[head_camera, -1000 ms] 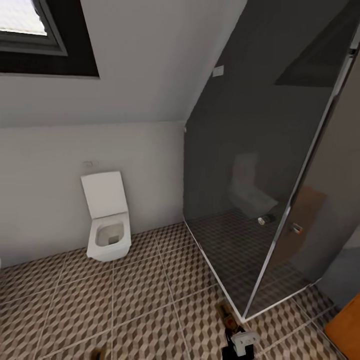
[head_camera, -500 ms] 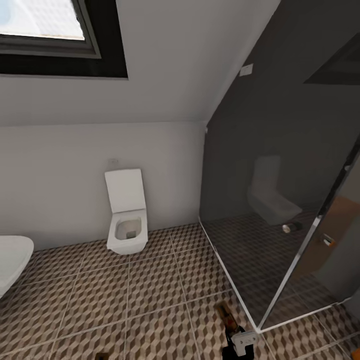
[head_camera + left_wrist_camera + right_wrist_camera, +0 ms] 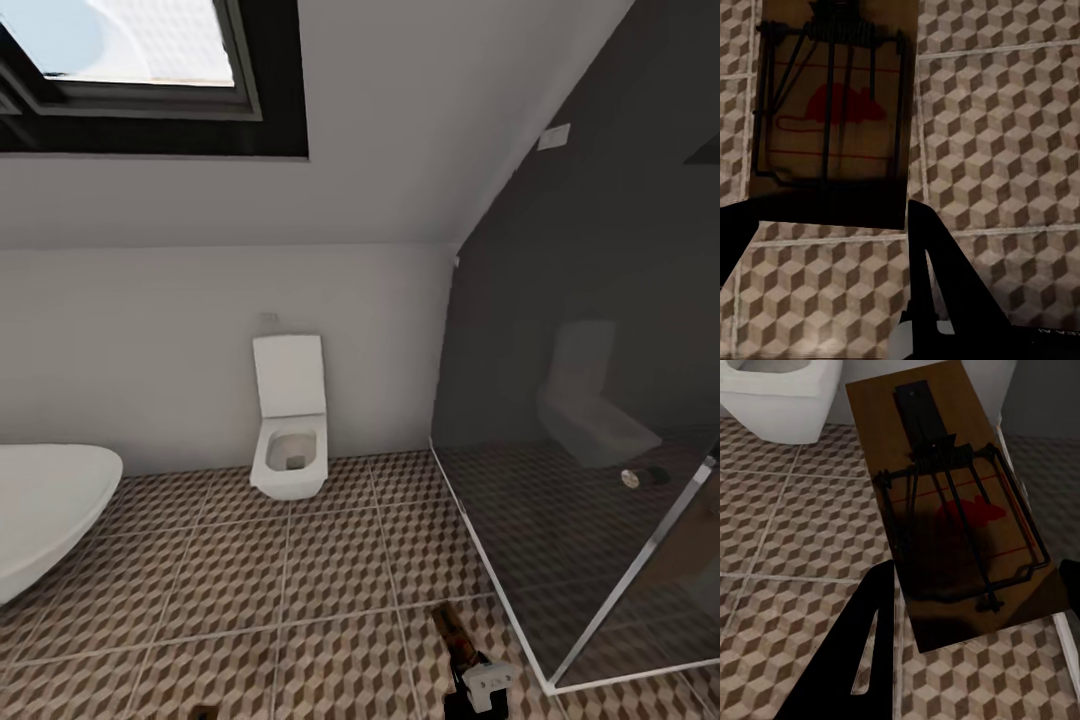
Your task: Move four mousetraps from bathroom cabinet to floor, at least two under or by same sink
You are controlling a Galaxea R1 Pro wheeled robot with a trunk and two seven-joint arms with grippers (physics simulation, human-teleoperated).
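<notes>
Both grippers carrying mousetraps over the bathroom floor [image 3: 330, 600]
Left gripper [image 3: 832, 225] jaws grip one mousetrap [image 3: 832, 112], right gripper [image 3: 975, 607] jaws grip another mousetrap [image 3: 952, 502]; right gripper sits nearer than the toilet [image 3: 290, 440], by the glass shower [image 3: 600, 420]

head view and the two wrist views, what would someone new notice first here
Most striking are the wooden mousetraps with a red mouse print, one held in the left gripper over the cube-patterned floor, one in the right gripper. In the head view a white toilet with its lid up stands against the far wall, a dark glass shower enclosure to its right. A white basin juts in at the left edge.
</notes>
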